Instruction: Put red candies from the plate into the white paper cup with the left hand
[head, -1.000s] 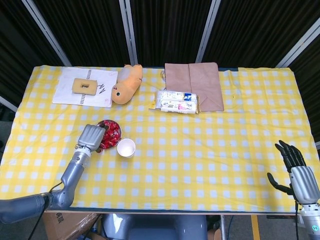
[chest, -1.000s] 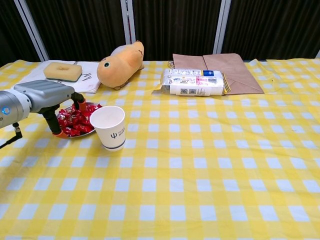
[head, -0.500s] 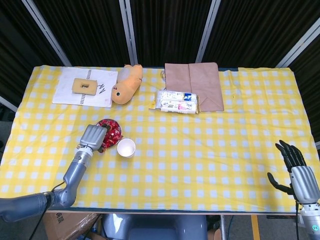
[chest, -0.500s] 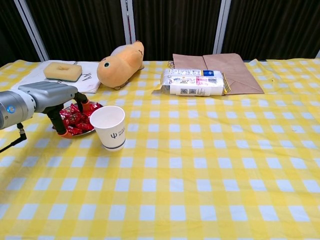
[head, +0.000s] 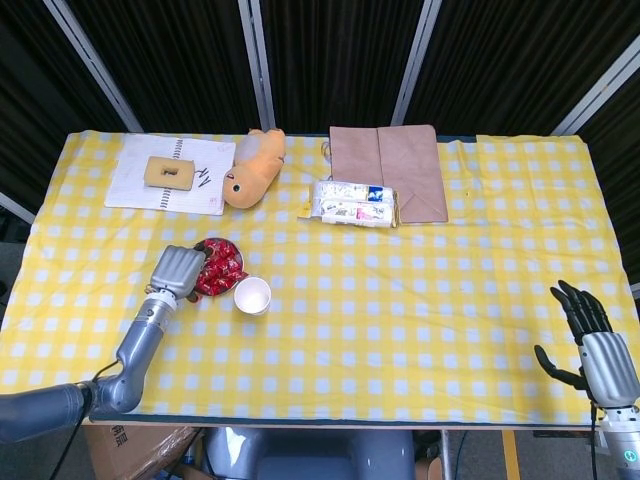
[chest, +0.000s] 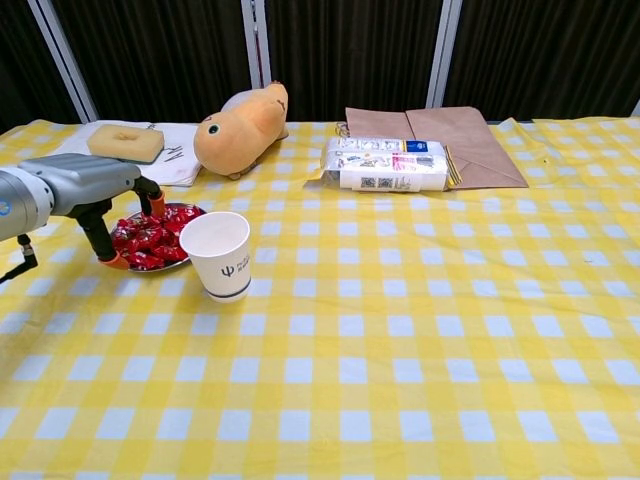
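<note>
One white paper cup (chest: 221, 254) is stood upright, mouth up; left hand (head: 176, 269) is spread, empty, over candy plate (chest: 178, 261); right hand (head: 592, 340), open, is seen only overhead.

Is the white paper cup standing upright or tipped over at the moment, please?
Upright. The white paper cup stands on its base beside the plate, its round mouth facing up in the head view.
</note>
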